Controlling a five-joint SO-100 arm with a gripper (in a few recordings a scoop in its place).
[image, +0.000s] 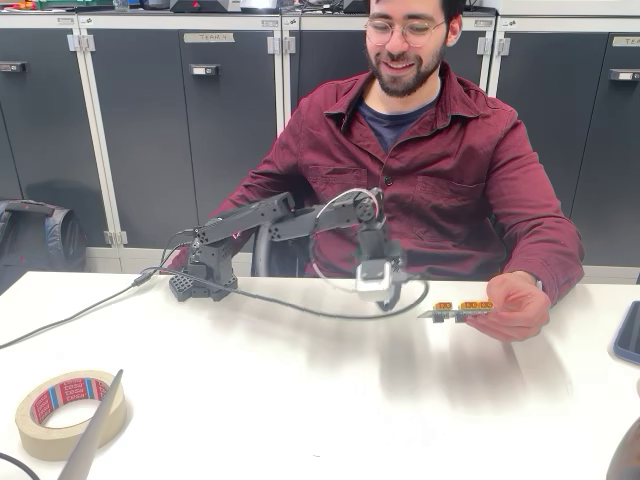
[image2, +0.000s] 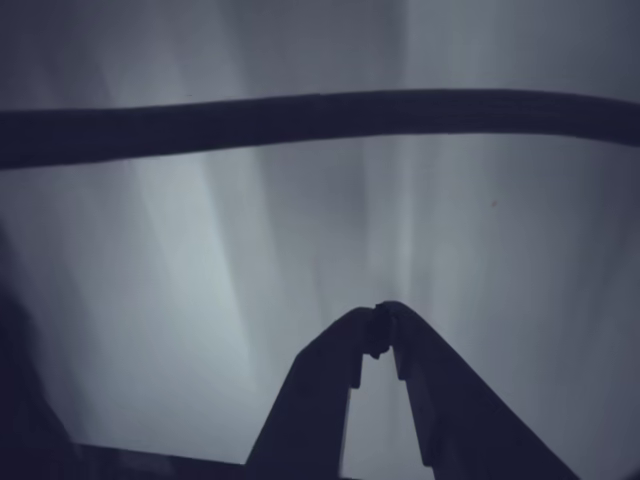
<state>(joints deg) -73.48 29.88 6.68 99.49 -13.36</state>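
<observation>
My black arm reaches right from its base (image: 205, 272) at the back of the white table (image: 300, 400). The gripper (image: 388, 300) hangs just above the tabletop, pointing down. In the wrist view the gripper (image2: 381, 312) is shut, its two dark fingertips pinching a small dark thing between them. A person sits behind the table and holds a small flat board with orange parts (image: 458, 310) in a hand (image: 515, 305), a little to the right of the gripper and apart from it. A black cable (image2: 320, 115) crosses the wrist view above the fingers.
A roll of beige tape (image: 68, 412) lies at the table's front left, with a grey stick (image: 92, 432) leaning over it. The black cable (image: 290, 303) trails across the table from the base. A dark device (image: 629, 333) sits at the right edge.
</observation>
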